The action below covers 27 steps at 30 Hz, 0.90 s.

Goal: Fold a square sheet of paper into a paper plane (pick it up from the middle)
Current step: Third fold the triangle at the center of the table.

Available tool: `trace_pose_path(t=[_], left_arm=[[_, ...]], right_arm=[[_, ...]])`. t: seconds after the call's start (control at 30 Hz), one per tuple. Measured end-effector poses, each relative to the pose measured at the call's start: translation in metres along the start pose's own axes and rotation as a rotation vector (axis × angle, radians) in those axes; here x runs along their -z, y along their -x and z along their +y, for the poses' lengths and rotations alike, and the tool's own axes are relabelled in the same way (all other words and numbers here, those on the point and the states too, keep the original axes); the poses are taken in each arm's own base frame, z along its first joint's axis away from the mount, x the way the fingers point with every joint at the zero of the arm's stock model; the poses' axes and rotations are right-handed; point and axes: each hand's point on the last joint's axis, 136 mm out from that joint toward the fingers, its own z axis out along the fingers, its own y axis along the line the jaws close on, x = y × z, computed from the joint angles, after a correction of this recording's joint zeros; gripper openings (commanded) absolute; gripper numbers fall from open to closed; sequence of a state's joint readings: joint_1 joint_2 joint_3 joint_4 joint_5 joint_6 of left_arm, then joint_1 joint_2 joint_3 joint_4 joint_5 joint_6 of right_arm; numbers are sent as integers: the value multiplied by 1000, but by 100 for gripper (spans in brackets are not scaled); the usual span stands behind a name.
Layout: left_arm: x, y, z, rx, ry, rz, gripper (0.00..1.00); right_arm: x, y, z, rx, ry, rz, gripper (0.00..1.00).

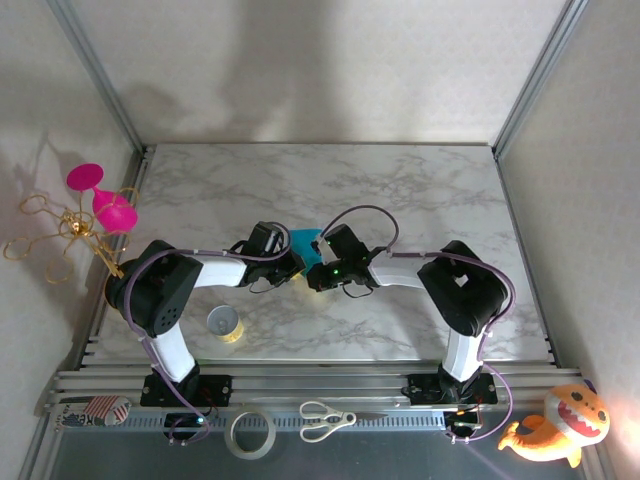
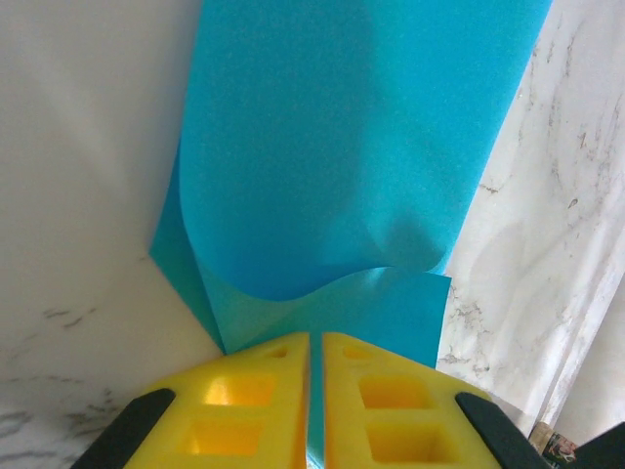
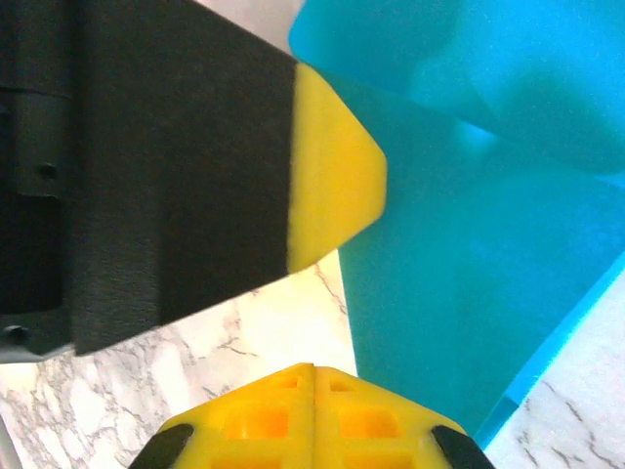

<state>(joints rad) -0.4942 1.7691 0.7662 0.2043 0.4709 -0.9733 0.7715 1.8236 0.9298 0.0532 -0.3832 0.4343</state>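
Note:
The square sheet of paper (image 1: 303, 241), teal-blue, lies at the middle of the marble table between both grippers. In the left wrist view the sheet (image 2: 342, 147) curls up and over itself, one layer bowed above another. My left gripper (image 2: 315, 337) is slightly open at its near edge, and a teal strip shows between the yellow fingers. My right gripper (image 3: 313, 369) is shut with nothing between its fingers. It hovers over bare marble just left of the sheet's edge (image 3: 469, 274). The left gripper's yellow-tipped finger (image 3: 332, 176) crosses above it. From above, the left gripper (image 1: 292, 262) and right gripper (image 1: 315, 268) almost touch.
A small yellow can sits near the left arm's base. On the front rail lie a white tape roll (image 1: 251, 434) and scissors (image 1: 325, 420). Pink glasses on a gold stand (image 1: 100, 205) stand off the left edge, and a plush toy (image 1: 560, 422) sits at the front right.

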Motion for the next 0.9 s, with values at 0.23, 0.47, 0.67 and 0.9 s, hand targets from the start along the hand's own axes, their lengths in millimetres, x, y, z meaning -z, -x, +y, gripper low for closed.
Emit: trace_pose_path(t=[0.23,0.47,0.67,0.9], left_arm=[[0,0,0,0,1,0,12],[0,0,0,2,4,1,12],[-1,0,1,4,11,4,12],[-1,1,-2,-2,14,8,17]], right_arm=[[-1,-2,-5,-7,-22,7,4],[-3,-3,-8,-10,-34,10,4],[-5,-5,-9,-11,-37,15,4],[-5,-5,-10,-11,-41,13,3]])
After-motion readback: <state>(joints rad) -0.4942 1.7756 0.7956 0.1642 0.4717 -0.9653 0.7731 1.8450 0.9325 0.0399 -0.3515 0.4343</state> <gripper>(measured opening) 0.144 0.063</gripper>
